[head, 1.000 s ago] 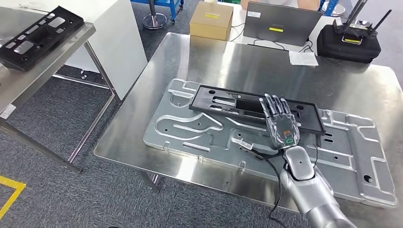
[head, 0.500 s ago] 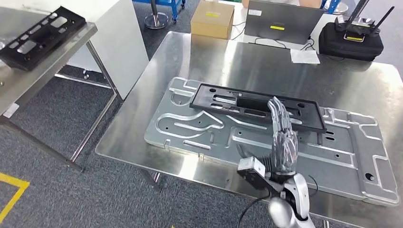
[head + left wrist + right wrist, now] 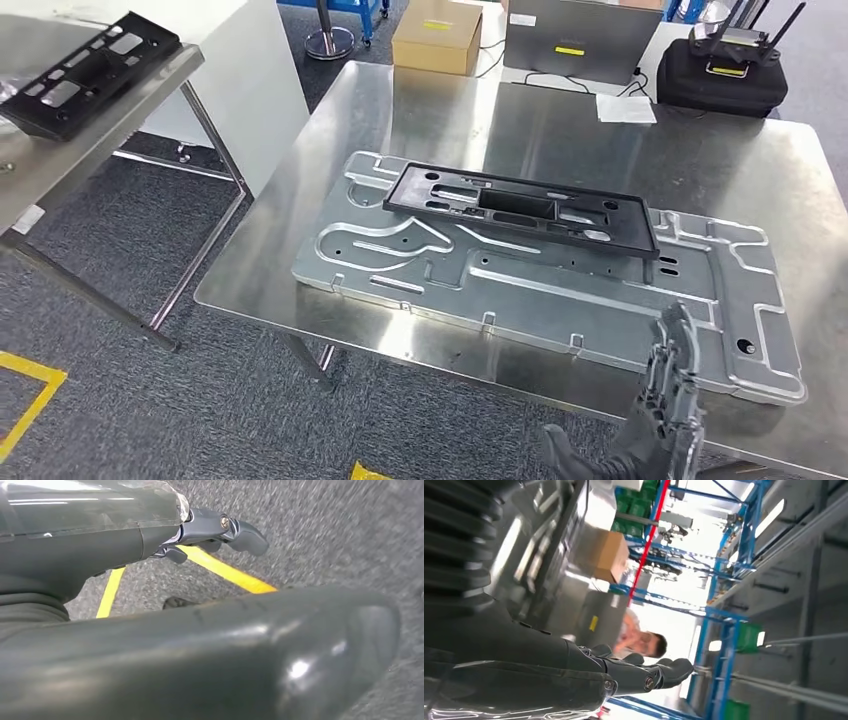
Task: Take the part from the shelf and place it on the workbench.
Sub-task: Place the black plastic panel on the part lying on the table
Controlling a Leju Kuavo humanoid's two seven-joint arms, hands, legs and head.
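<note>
The right hand (image 3: 672, 385) hangs at the near edge of the workbench (image 3: 420, 130), fingers straight and slightly apart, holding nothing. The left hand (image 3: 150, 535) hangs over the floor with nothing in it; how far its fingers are spread I cannot tell. The black part (image 3: 520, 208) lies flat on the far half of the metal plate (image 3: 560, 290), well apart from the right hand. Placement looks finished, so the step in hand is probably lifting clear: keep the fingers apart and away from the plate's edge. The part's long axis runs along the plate's length, its right end slightly nearer the robot.
</note>
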